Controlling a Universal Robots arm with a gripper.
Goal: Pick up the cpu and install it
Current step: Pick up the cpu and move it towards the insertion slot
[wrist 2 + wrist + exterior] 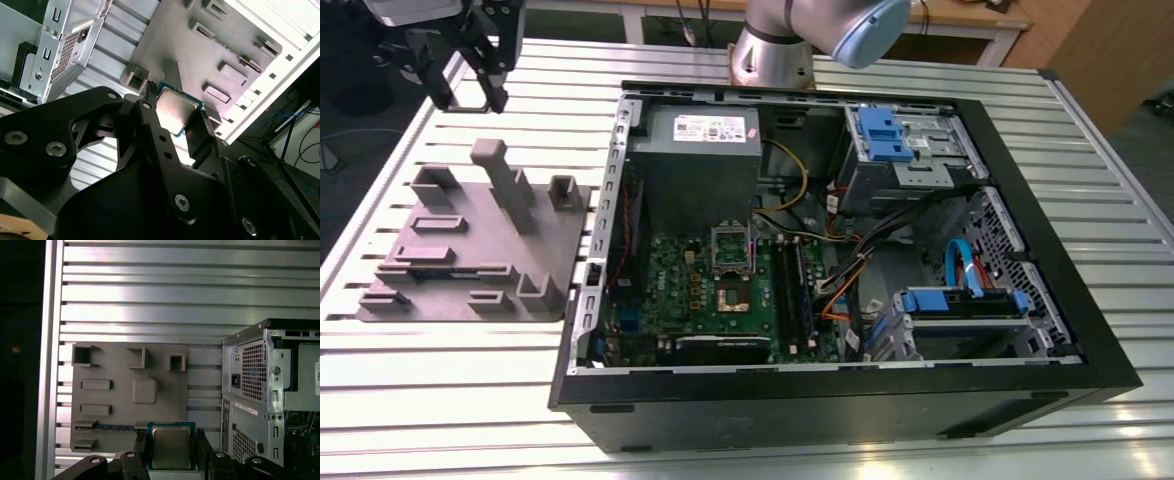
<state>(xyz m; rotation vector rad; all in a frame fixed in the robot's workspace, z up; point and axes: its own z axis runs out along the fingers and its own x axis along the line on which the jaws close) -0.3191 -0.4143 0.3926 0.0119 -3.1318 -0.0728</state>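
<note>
Where it hangs near the grey holder [120, 405], the hand [172, 452] clamps the cpu [170, 444]; computer case [854, 410] nearby.

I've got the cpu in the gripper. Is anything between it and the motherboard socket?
Only the open case's raised wall lies between the gripper, shut on the cpu over the table, and the socket. The socket looks uncovered; cables run beside it, not across it.
</note>
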